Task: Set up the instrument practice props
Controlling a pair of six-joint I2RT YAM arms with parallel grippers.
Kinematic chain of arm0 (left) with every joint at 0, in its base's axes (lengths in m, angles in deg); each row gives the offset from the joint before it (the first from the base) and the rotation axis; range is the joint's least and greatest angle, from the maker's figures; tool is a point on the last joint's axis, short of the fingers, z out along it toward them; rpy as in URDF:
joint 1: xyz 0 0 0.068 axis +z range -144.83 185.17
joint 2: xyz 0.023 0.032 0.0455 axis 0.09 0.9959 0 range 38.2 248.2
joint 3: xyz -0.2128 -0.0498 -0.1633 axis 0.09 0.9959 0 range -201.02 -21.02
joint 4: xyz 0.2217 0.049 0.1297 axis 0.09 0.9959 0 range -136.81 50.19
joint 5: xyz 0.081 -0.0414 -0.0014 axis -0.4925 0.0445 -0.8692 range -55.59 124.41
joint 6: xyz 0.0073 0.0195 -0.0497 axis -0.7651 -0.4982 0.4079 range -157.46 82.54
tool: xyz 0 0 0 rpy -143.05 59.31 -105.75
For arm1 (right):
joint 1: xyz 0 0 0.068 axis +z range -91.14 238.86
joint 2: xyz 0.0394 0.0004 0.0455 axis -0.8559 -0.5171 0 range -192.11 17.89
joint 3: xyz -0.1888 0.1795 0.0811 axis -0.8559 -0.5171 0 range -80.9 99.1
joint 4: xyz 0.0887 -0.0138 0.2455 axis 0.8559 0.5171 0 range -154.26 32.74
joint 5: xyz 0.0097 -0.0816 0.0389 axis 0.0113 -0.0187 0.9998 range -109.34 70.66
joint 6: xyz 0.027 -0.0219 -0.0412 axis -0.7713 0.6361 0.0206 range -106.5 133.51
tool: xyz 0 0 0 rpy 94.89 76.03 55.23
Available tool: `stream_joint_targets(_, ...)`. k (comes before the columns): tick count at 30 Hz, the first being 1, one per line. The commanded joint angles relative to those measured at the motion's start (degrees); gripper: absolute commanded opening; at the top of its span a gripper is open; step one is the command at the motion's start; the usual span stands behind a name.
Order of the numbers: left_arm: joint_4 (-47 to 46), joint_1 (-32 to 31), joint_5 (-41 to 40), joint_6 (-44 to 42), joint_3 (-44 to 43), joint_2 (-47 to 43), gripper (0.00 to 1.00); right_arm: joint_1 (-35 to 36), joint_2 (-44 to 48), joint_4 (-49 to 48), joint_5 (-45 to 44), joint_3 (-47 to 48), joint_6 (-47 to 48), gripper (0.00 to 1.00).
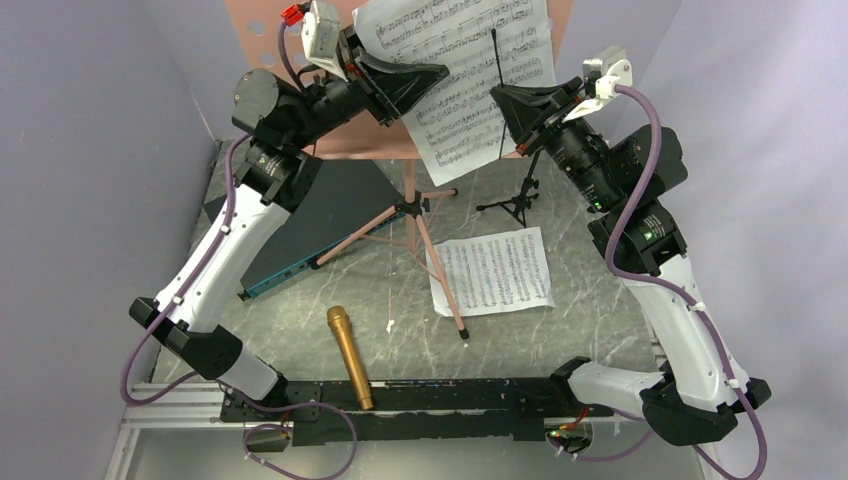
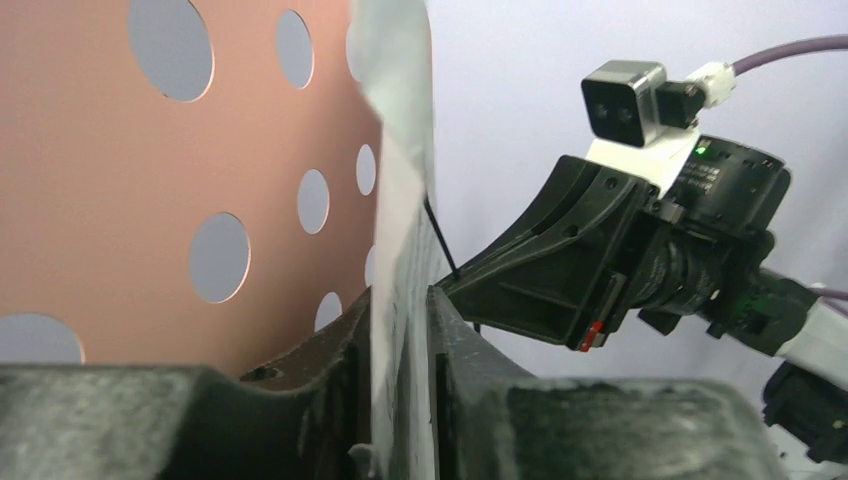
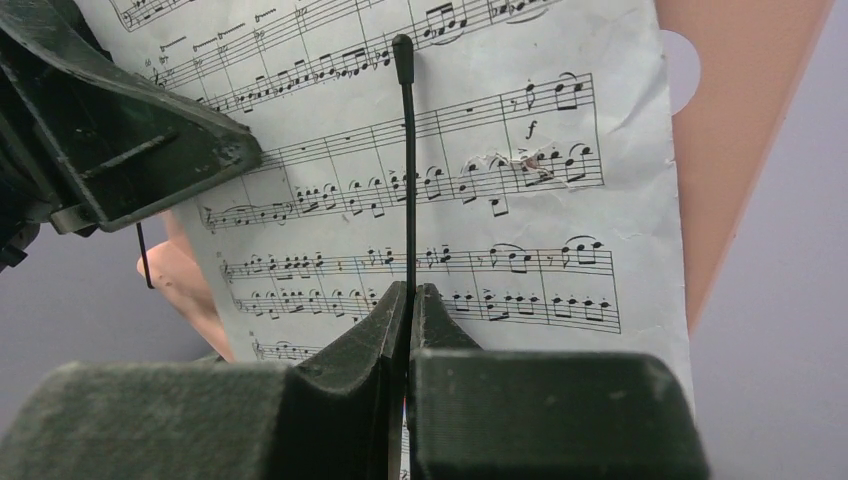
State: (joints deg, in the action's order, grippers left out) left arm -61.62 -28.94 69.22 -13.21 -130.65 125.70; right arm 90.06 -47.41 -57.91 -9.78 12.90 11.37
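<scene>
The pink perforated music stand [image 1: 270,40] stands at the back on tripod legs [image 1: 430,260]. One sheet-music page [image 1: 470,60] leans on it. My left gripper [image 1: 440,75] is opening at that page's left edge; in the left wrist view the page [image 2: 400,150] runs between the slightly open jaws [image 2: 400,300] beside the pink panel [image 2: 100,180]. My right gripper [image 1: 497,95] is shut on the thin black page-holder rod [image 3: 408,170] of the pink music stand, in front of the page [image 3: 520,230]. The second page [image 1: 495,270] and the gold microphone [image 1: 350,355] lie on the table.
A dark flat panel with a teal edge [image 1: 320,215] lies at the left under my left arm. Grey walls close in on both sides. The black base rail [image 1: 450,395] runs along the near edge, touching the microphone's end.
</scene>
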Motion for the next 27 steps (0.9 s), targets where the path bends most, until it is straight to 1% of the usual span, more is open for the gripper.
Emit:
stream_joint_targets(1, -3.7, -0.5, 0.9, 0.7, -0.5, -1.3, 0.32, 0.1, 0.3, -1.2, 1.4, -0.2, -0.8, 0.01)
stream_joint_targets(3, -3.7, -0.5, 0.7, 0.6, 0.1, -1.8, 0.37, 0.1, 0.3, -1.4, 1.3, -0.4, -0.9, 0.12)
stream_joint_targets(6, -4.1, -0.5, -0.2, 0.3, 1.4, -2.8, 0.42, 0.0, 0.5, -1.9, 0.9, -0.9, -1.1, 0.22)
stream_joint_targets(8, -4.0, -0.5, -0.6, 0.0, 2.3, -3.7, 0.46, 0.1, 0.6, -2.0, 0.6, -1.0, -1.2, 0.25)
stream_joint_targets(14, -3.0, -0.5, -2.0, -0.2, 5.8, -6.4, 0.6, 0.1, 0.8, -2.0, 0.1, -1.3, -1.3, 0.27)
stream_joint_targets(17, -2.2, -0.5, -4.0, -0.2, 8.8, -8.5, 0.62, 0.1, 0.9, -2.1, 0.0, -1.5, -1.4, 0.28)
stream_joint_targets(19, -1.4, -0.5, -5.4, -0.4, 10.4, -9.9, 0.62, 0.1, 0.9, -1.8, -0.1, -1.5, -1.4, 0.28)
stream_joint_targets(21, -0.2, -0.5, -6.4, -0.5, 11.6, -11.0, 0.6, 0.0, 0.9, -1.5, -0.2, -1.3, -1.3, 0.28)
stream_joint_targets(27, 3.3, -0.5, -8.8, 1.8, 13.9, -12.7, 0.45, 0.0, 1.3, -1.3, -0.4, -1.5, -1.2, 0.28)
